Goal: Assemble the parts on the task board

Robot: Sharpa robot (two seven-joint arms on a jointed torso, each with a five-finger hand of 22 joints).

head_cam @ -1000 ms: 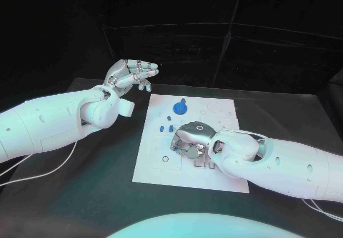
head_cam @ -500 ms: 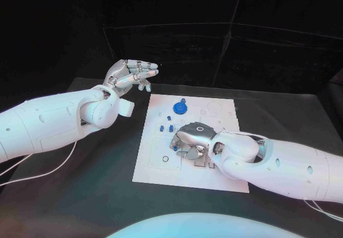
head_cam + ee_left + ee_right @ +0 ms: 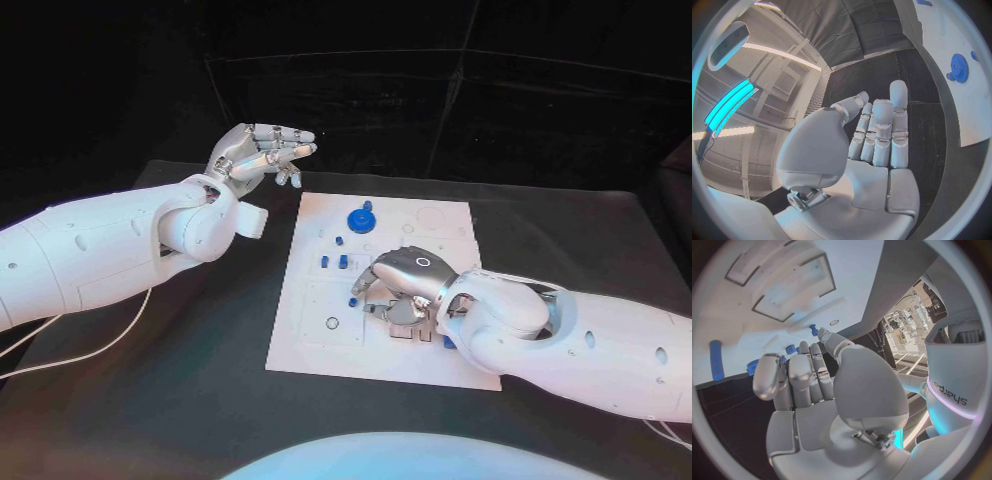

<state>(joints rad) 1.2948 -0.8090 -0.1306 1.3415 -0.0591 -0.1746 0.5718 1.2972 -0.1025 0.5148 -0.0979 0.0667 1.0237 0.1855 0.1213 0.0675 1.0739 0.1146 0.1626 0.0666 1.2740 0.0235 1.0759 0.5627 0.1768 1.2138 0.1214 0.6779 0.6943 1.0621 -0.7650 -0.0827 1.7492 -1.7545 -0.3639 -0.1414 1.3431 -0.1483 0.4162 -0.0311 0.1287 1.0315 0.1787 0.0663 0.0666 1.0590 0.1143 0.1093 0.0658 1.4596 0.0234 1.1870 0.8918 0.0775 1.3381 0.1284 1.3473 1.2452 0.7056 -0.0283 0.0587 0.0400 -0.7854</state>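
Black table, task board beneath empty curled right hand, blue parts beyond.

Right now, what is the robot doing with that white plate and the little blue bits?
The robot's right hand is down over the middle of the task board, fingers curled among the small blue parts. I cannot tell whether it holds one. The left hand is raised beyond the board, empty. A blue gear sits near the far edge.

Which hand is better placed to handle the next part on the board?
Right, probably. The right hand is down over the task board, beside small blue parts. The left hand is raised beyond the board's far corner, holding nothing.
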